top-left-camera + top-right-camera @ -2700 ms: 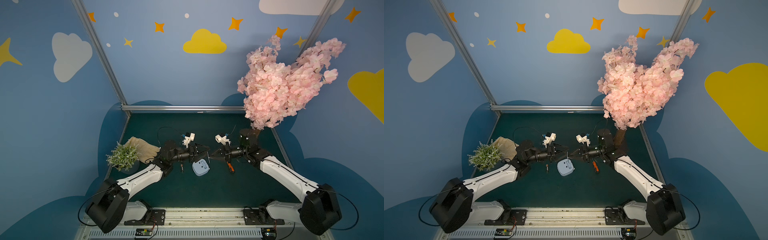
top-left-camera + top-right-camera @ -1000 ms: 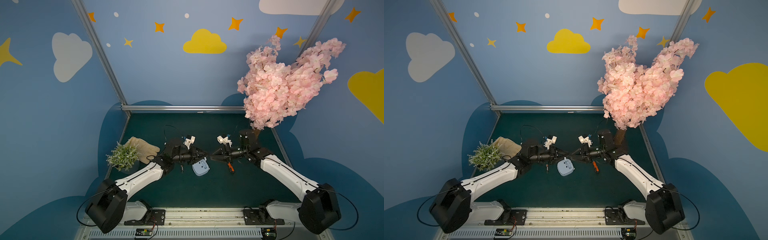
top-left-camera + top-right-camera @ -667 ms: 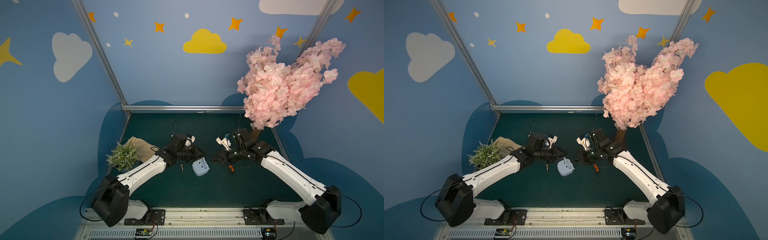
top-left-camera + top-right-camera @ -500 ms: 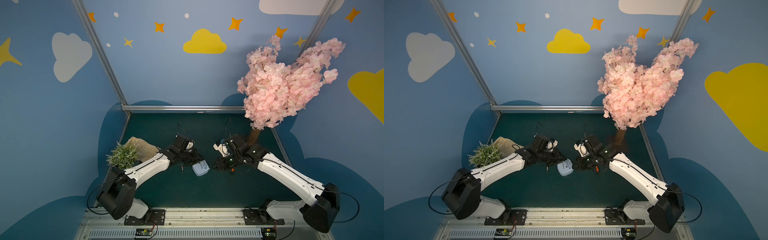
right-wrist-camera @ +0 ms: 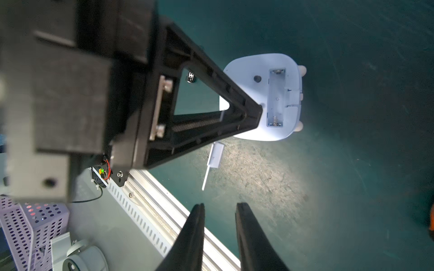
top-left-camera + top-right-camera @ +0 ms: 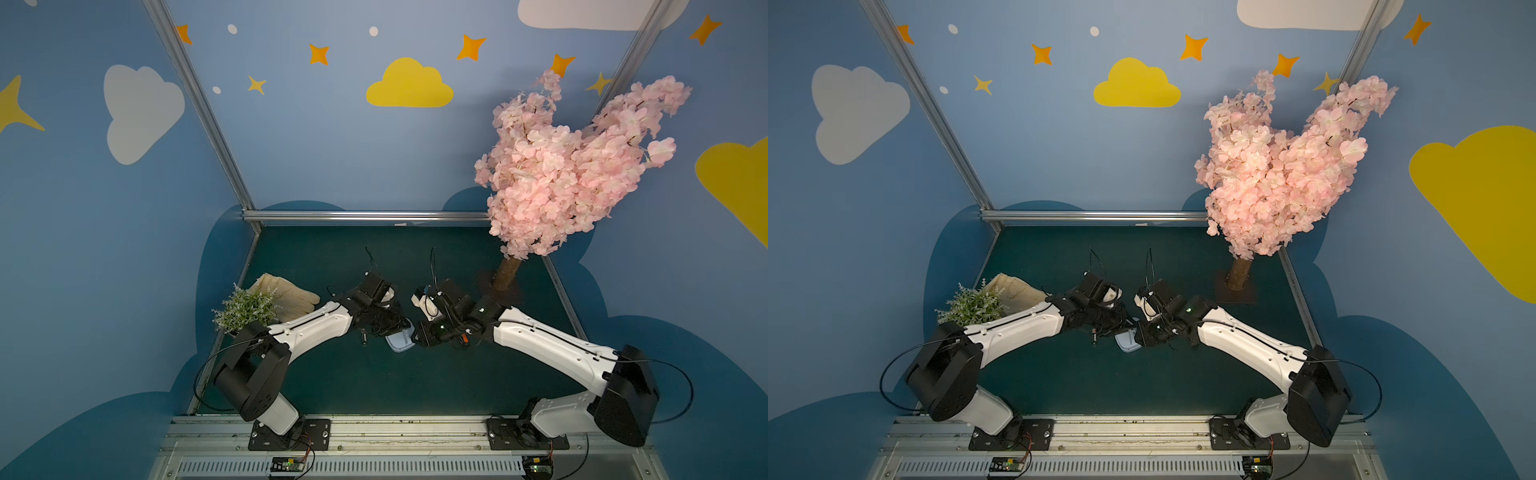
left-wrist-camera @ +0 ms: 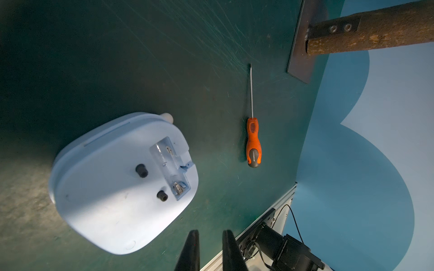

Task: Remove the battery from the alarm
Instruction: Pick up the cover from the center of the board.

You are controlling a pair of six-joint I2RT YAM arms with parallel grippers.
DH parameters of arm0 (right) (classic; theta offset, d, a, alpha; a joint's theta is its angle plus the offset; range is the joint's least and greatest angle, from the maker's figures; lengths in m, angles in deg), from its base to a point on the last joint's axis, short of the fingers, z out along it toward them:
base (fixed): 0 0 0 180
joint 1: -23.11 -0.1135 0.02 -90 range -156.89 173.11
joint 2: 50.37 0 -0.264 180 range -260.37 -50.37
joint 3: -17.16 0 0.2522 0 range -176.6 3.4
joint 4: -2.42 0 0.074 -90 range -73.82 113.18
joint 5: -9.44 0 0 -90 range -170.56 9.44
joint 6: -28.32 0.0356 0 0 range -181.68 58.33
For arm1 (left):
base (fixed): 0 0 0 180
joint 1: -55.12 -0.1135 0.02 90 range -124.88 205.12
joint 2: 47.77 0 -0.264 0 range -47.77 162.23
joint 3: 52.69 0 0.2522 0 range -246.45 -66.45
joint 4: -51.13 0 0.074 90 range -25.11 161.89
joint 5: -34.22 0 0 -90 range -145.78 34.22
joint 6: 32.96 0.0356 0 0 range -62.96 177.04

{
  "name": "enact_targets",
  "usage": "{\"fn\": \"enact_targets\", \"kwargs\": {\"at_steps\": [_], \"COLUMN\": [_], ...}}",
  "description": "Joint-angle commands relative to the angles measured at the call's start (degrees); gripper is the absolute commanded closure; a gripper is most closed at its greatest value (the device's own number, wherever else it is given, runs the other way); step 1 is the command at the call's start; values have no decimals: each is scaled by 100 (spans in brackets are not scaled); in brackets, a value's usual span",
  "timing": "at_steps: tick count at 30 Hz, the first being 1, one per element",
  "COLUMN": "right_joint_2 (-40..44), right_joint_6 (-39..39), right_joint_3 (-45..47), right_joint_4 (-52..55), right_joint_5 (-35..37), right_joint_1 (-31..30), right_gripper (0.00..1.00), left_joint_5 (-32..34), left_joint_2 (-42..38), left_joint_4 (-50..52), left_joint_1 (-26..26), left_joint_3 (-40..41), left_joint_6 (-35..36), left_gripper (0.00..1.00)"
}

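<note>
The left gripper (image 7: 210,234) has its fingers narrowly apart, holding nothing, over the middle of the desk; the right gripper (image 5: 220,207) is the same. Between them the alarm (image 7: 122,183) lies face down with its compartment open. The battery (image 5: 191,77) rests on the mat (image 7: 141,58) just beside it, with open mat beyond.

Both your top views look steeply down from high at the front onto the whole desk (image 6: 374,386). Your wrist cameras hang close above it, looking from opposite sides, and both share the alarm (image 7: 112,192) (image 5: 246,68).
</note>
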Motion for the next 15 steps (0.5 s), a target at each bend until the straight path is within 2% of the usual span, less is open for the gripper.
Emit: {"fn": "enact_targets", "kwargs": {"at_steps": [1,7,15], "right_joint_2": [-88,-392,-675], "right_joint_6": [284,377,355], "right_joint_3": [-8,-241,-657], "right_joint_4": [-450,-277,234], "right_joint_5": [-52,368,1302], "right_joint_1": [-137,-371,-610], "right_gripper": [71,72,75], "left_joint_5": [87,163,188], "left_joint_2": [73,118,123], "left_joint_4": [113,135,140], "left_joint_1": [26,55,76], "left_joint_3": [-154,-158,-147], "left_joint_6": [-7,-22,-22], "left_gripper": [85,85,85]}}
